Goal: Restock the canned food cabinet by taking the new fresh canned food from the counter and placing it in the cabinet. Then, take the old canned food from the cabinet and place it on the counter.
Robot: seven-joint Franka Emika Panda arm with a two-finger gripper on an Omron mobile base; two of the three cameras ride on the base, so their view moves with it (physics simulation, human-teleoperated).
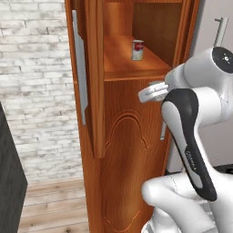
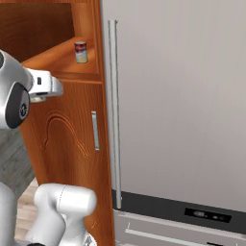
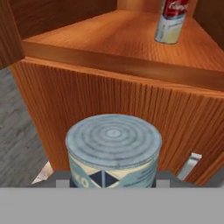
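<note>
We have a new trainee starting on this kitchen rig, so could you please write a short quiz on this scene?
1. True or false: the upper door of the tall reddish-brown wooden cabinet is open.
2. What does the gripper hold? A) a short blue-and-white can with a grey metal top; B) a green glass bottle; C) nothing.
3. What stands on the wooden shelf inside the cabinet?

Key: 1 true. 2 A. 3 A red-and-white can, standing upright.
</note>
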